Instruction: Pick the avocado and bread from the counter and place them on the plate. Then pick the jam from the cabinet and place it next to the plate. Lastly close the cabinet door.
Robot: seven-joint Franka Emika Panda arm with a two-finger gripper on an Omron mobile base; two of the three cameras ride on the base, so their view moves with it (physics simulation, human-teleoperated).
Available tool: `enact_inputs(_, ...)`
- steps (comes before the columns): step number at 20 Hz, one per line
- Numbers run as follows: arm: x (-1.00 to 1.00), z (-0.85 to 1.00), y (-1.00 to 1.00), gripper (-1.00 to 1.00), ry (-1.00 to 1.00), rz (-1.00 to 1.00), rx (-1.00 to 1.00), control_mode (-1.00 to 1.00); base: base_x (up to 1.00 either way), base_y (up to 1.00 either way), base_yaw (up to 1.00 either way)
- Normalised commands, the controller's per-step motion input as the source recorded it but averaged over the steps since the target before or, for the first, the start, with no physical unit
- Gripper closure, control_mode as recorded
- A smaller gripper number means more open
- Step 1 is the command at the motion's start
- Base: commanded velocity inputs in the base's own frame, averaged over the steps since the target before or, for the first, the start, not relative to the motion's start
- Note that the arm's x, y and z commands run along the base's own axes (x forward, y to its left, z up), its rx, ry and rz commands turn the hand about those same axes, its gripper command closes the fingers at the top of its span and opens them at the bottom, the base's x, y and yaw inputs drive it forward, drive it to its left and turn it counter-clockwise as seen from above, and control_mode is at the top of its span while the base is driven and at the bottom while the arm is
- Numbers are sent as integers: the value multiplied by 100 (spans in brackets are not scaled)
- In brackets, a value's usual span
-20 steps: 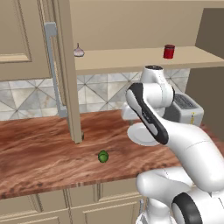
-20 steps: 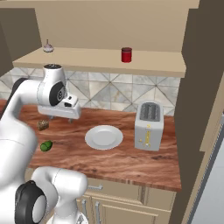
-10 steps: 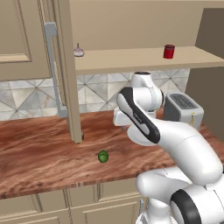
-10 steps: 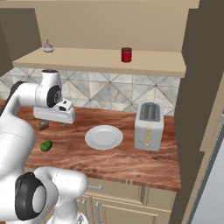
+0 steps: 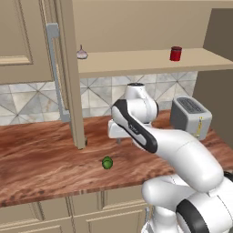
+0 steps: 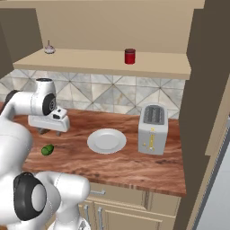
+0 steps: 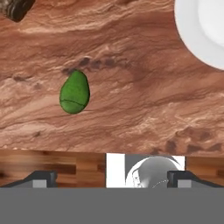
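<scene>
In the hand view, the gripper (image 7: 112, 177) hangs over the counter (image 7: 131, 100), fingers spread wide and holding nothing. The avocado (image 7: 75, 92) lies at centre left, the plate (image 7: 202, 30) cuts into the upper right corner, the bread (image 7: 16, 8) peeks in at upper left. Farther back in the right base view, the jam (image 6: 130, 56) stands top centre on the cabinet (image 6: 108, 63) shelf.

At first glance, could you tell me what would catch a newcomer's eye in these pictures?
The white arm bends low over the counter, its open gripper hanging above the wood close to the small green avocado near the front edge. To the right lies the bare white plate, with the grey toaster beyond it. Above, the red jam stands on the shelf of the cabinet, whose cabinet door stands open.
</scene>
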Motion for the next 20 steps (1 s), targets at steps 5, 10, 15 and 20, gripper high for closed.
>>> enact_inputs(5,0,-23,28,-100,2,0,0,-100,0,0,0)
enact_inputs(10,3,-26,20,-100,6,0,0,-100,0,0,0)
enact_inputs(15,12,-24,17,-100,11,0,0,-100,0,0,0)
enact_inputs(20,21,-20,15,-100,15,0,0,-100,0,0,0)
